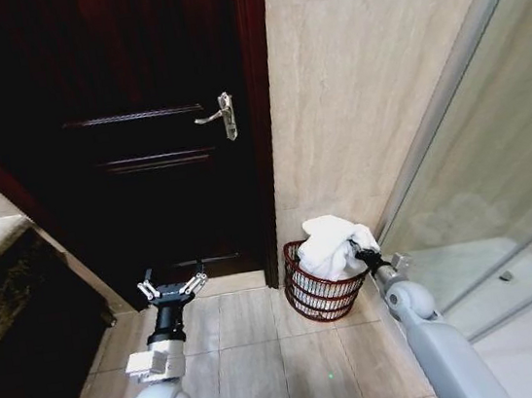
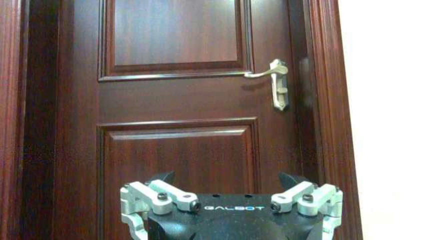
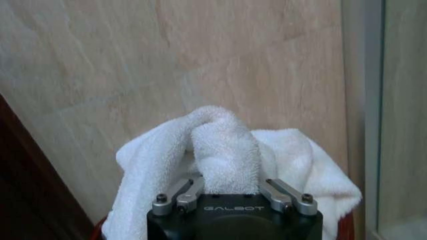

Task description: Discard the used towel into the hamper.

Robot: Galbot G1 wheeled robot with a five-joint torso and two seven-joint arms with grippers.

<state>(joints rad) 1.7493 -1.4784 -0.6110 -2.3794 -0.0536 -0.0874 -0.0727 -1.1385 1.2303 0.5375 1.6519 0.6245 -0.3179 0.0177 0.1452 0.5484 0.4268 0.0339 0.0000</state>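
The right gripper point(image 1: 363, 253) sits at the near rim of the hamper point(image 1: 320, 295), clenched on a fold of the white towel point(image 1: 333, 245) — the right wrist view shows terry cloth pinched between its fingers point(image 3: 183, 192). The towel is heaped in the hamper's mouth (spilling above the rim). Left of the hamper, the left gripper point(image 1: 172, 288) hangs released before the dark door point(image 1: 139, 127) — its handle point(image 1: 221, 116) is beyond.

A fluffy white terry-cloth towel point(image 1: 332, 245) fills the dark reddish open-weave wire hamper point(image 1: 320, 297) on glossy beige floor tiles point(image 1: 257, 357), beside a polished dark wooden door point(image 1: 139, 127) with a shiny metal handle point(image 1: 220, 116).
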